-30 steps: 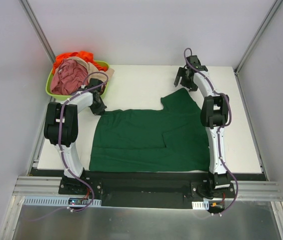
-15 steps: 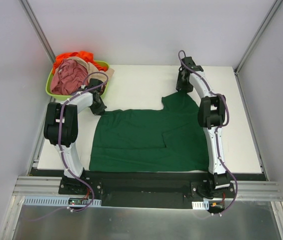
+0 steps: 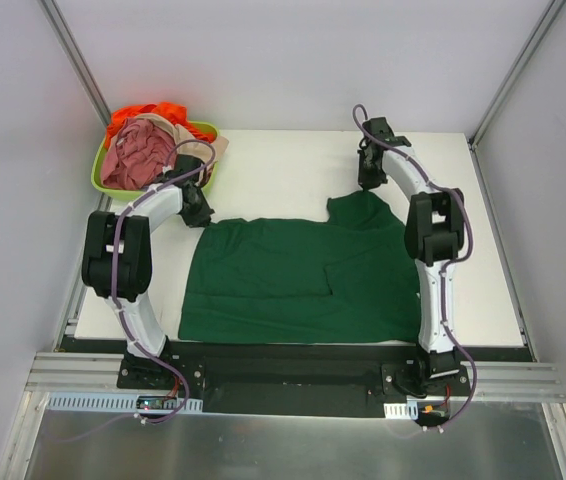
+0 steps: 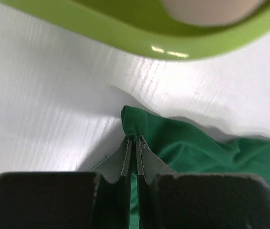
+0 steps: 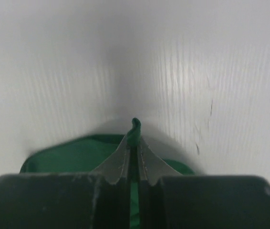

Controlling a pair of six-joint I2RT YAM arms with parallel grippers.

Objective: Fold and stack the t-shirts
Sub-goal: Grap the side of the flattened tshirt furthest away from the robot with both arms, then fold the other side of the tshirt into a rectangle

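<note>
A dark green t-shirt (image 3: 293, 285) lies spread across the near half of the table (image 3: 283, 165); left pincer (image 4: 134, 140) pinches its far-left corner, right pincer (image 5: 135, 132) its far-right tip; likely starting a fold; next, both should lift evenly toward the near edge

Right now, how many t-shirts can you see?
4. A green t-shirt lies spread on the table; a pink one, an orange one and a beige one are heaped in the lime-green tub at the far left. Others may be buried underneath.
</note>
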